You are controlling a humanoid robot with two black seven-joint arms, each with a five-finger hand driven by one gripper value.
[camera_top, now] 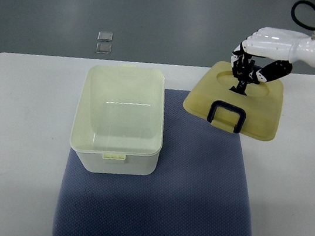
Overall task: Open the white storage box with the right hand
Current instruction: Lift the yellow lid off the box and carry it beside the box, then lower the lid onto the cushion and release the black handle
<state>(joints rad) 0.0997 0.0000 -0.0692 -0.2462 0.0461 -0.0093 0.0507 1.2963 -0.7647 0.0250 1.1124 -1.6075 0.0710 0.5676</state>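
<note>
Top view: your right hand grips the pale yellow plastic lid inside its recess, tilted over the blue mat | open white storage box sits well left on the mat | white table beneath.

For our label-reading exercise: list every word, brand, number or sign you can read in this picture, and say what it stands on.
None can be read.
White storage box: no print visible.
Yellowish lid with dark handle: no print visible.
Right hand: no print visible.
Blue mat: no print visible.
Two small clear items on the floor: too small to tell.
</note>
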